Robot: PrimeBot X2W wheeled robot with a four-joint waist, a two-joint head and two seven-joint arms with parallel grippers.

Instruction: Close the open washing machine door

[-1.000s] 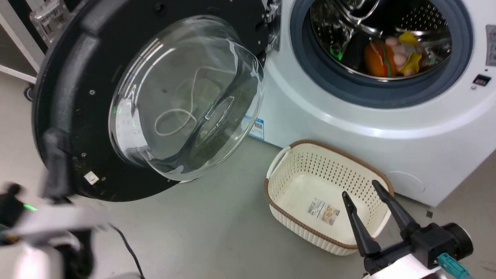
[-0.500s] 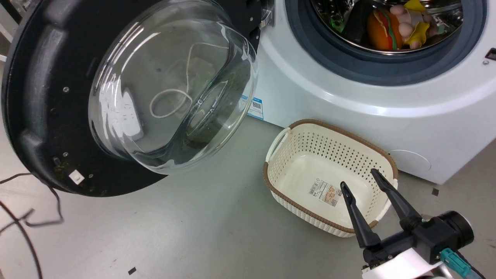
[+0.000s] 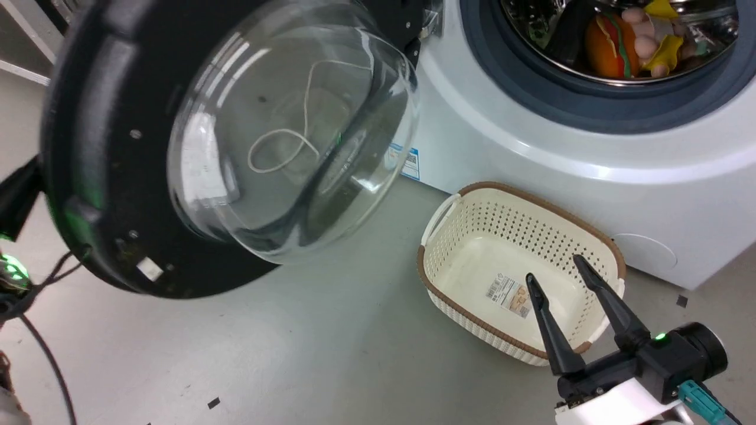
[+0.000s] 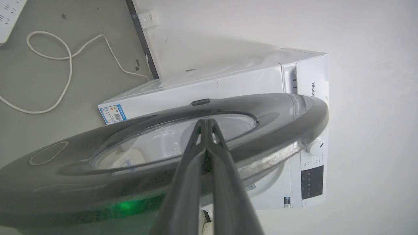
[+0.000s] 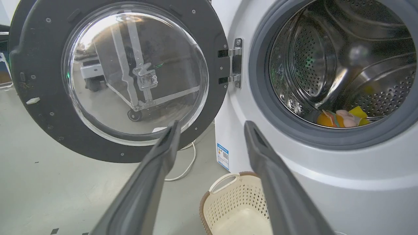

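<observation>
Our left gripper (image 4: 206, 122), fingers pressed together, sits against the outer face of the washing machine door (image 3: 106, 147), likely to push it. The door hangs wide open, left of the washing machine (image 3: 531, 159). Right gripper (image 3: 555, 268) is spread, idle over the basket (image 3: 514, 198).

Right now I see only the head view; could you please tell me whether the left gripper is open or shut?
Observer: Shut; the left wrist view shows the left gripper with its fingertips together.
Operator: Thank you. What is it pointing at?
Observer: The outer face of the large round black-rimmed glass washing machine door, at the edge of its clear window; I cannot judge contact.
</observation>
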